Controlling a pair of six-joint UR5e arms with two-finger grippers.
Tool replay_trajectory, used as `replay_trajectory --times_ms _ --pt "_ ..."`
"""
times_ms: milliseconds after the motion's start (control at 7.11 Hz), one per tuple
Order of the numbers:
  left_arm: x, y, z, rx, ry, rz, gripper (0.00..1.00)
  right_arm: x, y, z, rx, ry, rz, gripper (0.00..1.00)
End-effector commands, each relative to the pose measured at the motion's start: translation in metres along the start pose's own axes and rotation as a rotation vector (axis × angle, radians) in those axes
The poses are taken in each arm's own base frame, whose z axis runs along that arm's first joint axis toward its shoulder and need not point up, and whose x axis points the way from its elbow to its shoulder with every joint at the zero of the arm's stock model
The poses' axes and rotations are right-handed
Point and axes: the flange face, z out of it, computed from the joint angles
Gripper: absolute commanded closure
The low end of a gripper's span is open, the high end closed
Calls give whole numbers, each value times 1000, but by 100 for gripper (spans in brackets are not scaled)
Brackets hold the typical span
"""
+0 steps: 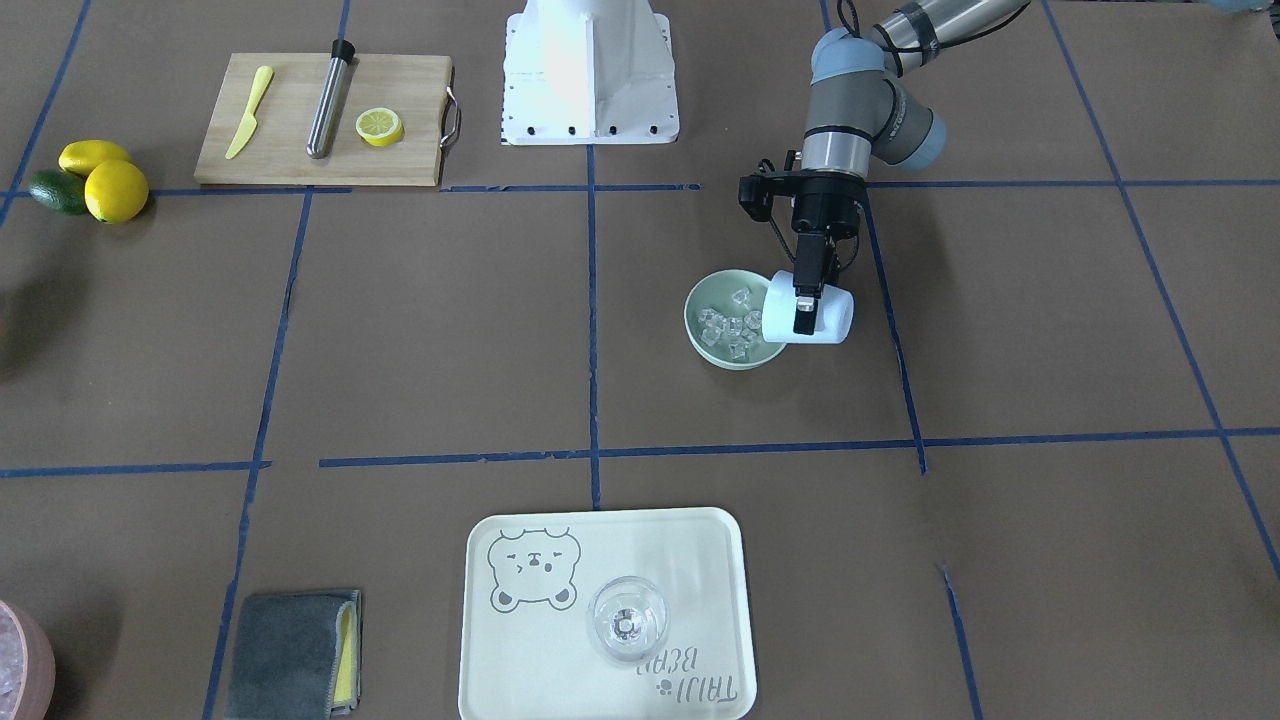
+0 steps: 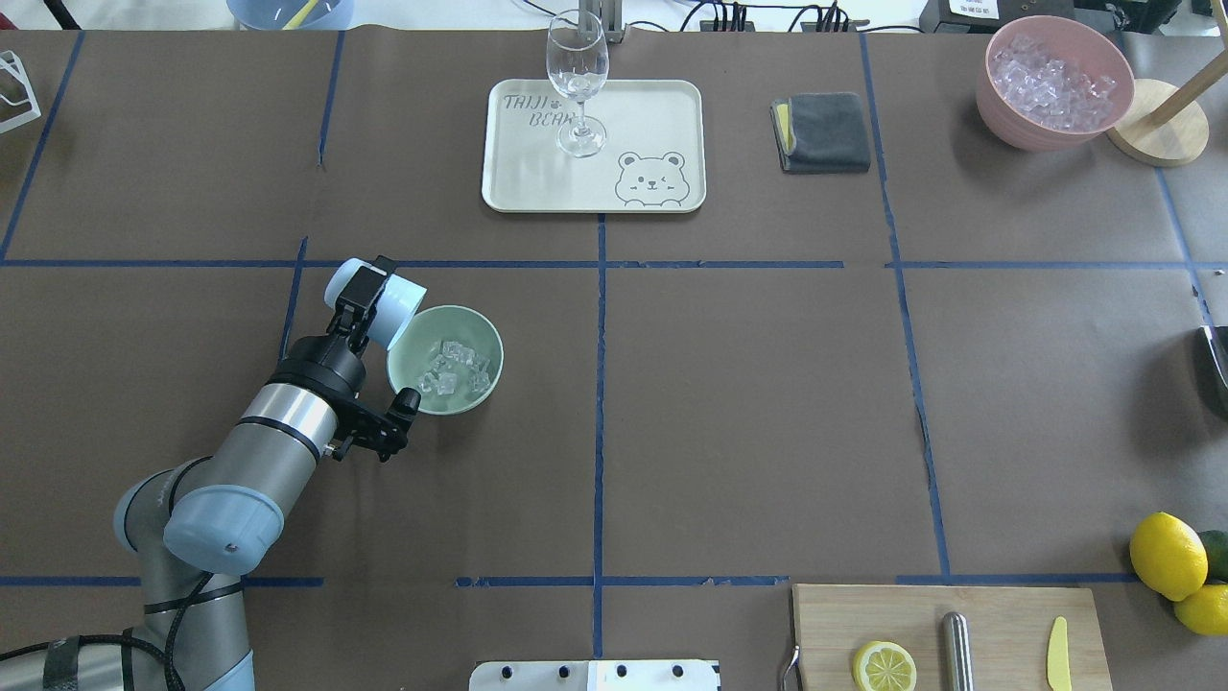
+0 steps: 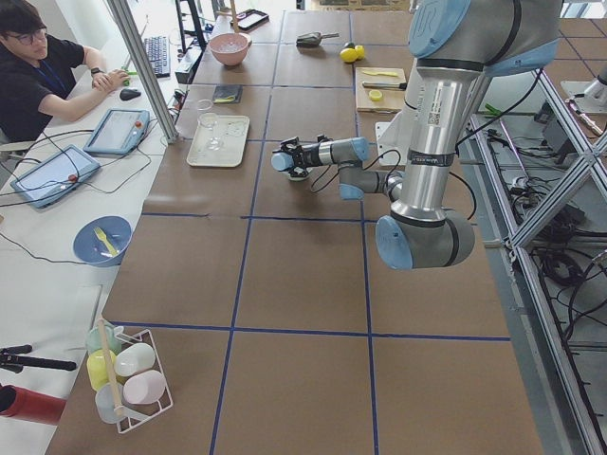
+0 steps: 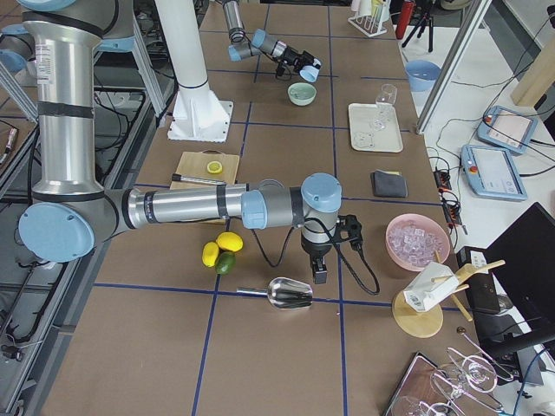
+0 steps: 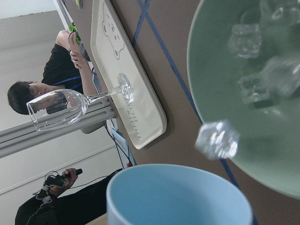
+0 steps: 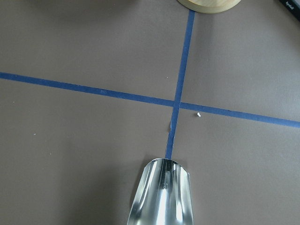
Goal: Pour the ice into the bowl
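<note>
My left gripper [image 2: 360,299] is shut on a light blue cup [image 2: 398,309], which lies tipped on its side with its mouth over the edge of the pale mint-green bowl [image 2: 494,336]. In the front view the fingers [image 1: 805,300] clamp the cup [image 1: 835,322] just right of the bowl [image 1: 694,322]. Several clear cubes of ice [image 2: 453,367] lie in the bowl. In the left wrist view one ice cube [image 5: 217,139] hangs between the cup's rim [image 5: 178,194] and the bowl [image 5: 281,140]. My right gripper [image 4: 318,270] hovers over a metal scoop [image 4: 290,293]; I cannot tell its state.
A cream tray [image 2: 508,182] with a wine glass [image 2: 578,86] stands beyond the bowl. A pink bowl of ice cubes [image 2: 1050,82], a grey cloth [image 2: 822,131], a cutting board [image 2: 998,624] and lemons [image 2: 1166,555] sit on the right half. A person [image 3: 38,71] sits at the side desk.
</note>
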Motion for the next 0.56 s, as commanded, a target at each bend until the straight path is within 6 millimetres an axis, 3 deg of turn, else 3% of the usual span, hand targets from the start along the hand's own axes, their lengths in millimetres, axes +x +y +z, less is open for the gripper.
replay_trajectory --times_ms 0,422 --pt "-1 0 0 0 -1 3 100 0 0 1 -1 0 1 0" --pt "-18 -3 -7 32 -29 -62 100 0 -1 0 0 0 0 0"
